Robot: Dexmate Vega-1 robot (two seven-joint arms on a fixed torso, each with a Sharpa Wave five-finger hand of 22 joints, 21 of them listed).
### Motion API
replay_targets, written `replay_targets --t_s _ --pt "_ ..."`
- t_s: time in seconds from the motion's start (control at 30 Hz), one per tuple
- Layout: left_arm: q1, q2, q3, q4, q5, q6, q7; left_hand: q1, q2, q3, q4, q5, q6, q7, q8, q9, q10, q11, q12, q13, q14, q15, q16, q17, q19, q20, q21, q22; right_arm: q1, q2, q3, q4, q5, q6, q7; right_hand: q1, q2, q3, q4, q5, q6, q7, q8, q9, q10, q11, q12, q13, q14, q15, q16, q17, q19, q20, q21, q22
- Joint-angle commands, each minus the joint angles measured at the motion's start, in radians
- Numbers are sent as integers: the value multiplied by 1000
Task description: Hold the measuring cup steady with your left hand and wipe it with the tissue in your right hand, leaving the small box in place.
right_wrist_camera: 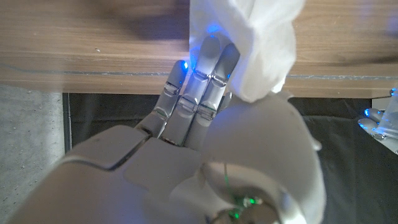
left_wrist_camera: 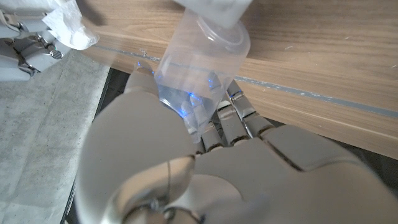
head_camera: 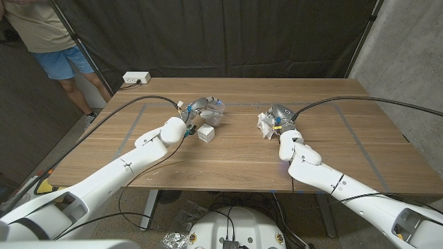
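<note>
Wooden table (head_camera: 242, 149) w/ faint taped lines, black curtain behind, concrete wall at right; a person stands at the far left corner. Cup (head_camera: 213, 113) is clear plastic, round, lipped rim; left hand (head_camera: 194, 114) is closing on it, fingers (left_wrist_camera: 233, 115) still half open at its side. Small white box (head_camera: 205, 133) sits just beside the cup, nearer the robot. Right hand (head_camera: 278, 122) clutches a crumpled white tissue (head_camera: 264, 125), soft and bunched vs. its metal fingers (right_wrist_camera: 205, 74); well apart from the cup.
</note>
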Motion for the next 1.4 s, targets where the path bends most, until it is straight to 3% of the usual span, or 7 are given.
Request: replay_targets --t_s 0.03,0.27,0.5,0.67,0.87,1.13,1.4 --pt "-39 18 37 -41 4 130 -65 -42 -16 -14 18 15 -65 4 -29 -2 -67 26 -27 -9 -101 -86 -2 3 -74 30 -29 0 47 -16 -48 4 4 -57 63 0 22 22 8 -14 -57 2 -21 -9 -52 -6 -55 -42 -36 -71 -77 -73 -31 -58 -12 -1" --pt "-59 31 53 -51 -8 155 -107 -110 -40 -49 42 32 -196 4 -114 -21 -226 72 -80 -26 -352 5 -9 -24 -189 88 -88 0 55 -15 -57 6 5 -62 55 -58 11 43 36 -30 -199 -10 -45 -50 -204 13 -175 -110 -137 -62 -240 -195 -55 -35 -42 -5" --pt "-56 37 48 -53 -29 124 -105 -172 -66 -90 66 45 -305 6 -189 -28 -340 112 -109 -38 -494 72 -6 -47 -250 112 -123 1 53 -22 -53 -1 20 -55 56 -117 -8 51 57 -34 -286 -16 -42 -72 -326 28 -277 -160 -203 -54 -340 -274 -74 -17 -68 -7" --pt "-36 43 30 -60 -52 79 -86 -225 -80 -123 91 55 -383 -2 -241 -28 -436 133 -123 -44 -579 108 -3 -58 -290 122 -146 3 47 -32 -47 -14 34 -48 60 -179 -30 40 79 -35 -355 -30 -47 -75 -481 40 -347 -196 -304 -13 -427 -332 -102 13 -90 -6" --pt "0 52 -6 -71 -96 -1 -61 -278 -86 -156 119 69 -463 -9 -295 -27 -536 156 -125 -51 -686 149 -5 -67 -361 138 -178 8 33 -45 -35 -36 50 -31 54 -309 -75 -15 128 -16 -564 -24 -51 -77 -696 55 -351 -251 -473 52 -525 -379 -176 70 -138 -4" --pt "60 53 -61 -64 -158 -160 -17 -335 -89 -187 149 75 -508 -18 -326 -24 -594 174 -120 -55 -756 176 -2 -73 -420 157 -204 12 -4 -62 -5 -72 81 14 34 -504 -112 -108 214 1 -763 -19 -49 -78 -851 95 -345 -290 -684 138 -532 -403 -301 130 -229 -4" --pt "107 60 -100 -69 -173 -269 12 -350 -90 -197 157 78 -517 -27 -333 -24 -601 171 -115 -56 -775 168 0 -76 -430 159 -210 12 -52 -71 28 -107 98 66 -13 -625 -139 -180 252 18 -952 13 -52 -78 -1031 134 -348 -306 -886 209 -532 -436 -450 181 -350 -6"
